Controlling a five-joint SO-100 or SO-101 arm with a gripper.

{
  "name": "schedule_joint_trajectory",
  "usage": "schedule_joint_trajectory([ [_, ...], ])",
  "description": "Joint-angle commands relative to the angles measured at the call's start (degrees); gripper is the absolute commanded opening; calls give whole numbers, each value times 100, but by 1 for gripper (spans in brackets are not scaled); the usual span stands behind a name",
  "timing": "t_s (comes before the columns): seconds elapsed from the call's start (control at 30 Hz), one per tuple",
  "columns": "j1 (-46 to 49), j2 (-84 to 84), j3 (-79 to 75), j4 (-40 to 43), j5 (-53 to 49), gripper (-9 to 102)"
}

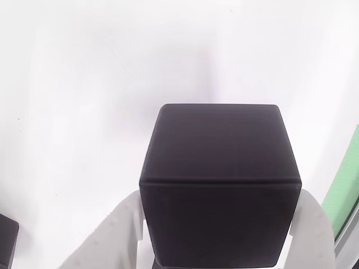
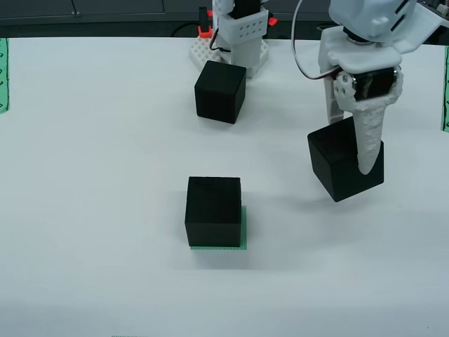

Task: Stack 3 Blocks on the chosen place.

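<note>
Gripping one black cube [image 2: 342,165] between its fingers, the end effector [image 2: 351,151] is hanging tilted above the desk [image 2: 105,175], right of the cube on the striped patch [image 2: 243,228].

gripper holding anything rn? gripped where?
Yes: the gripper holds one black cube, its fingers on two opposite side faces, tilted and clear of the table.

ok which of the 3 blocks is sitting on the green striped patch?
The block at centre front of the fixed view, on the striped patch. The other two: one in the gripper, one by the arm's base.
</note>
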Motion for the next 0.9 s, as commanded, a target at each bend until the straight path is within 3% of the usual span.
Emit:
schedule_joint_trajectory([
  [0.0,316,782,79,44,18,23],
  [0.4,1380,2109,861,44,-246,23],
  [0.87,2303,1564,712,44,-483,23],
])
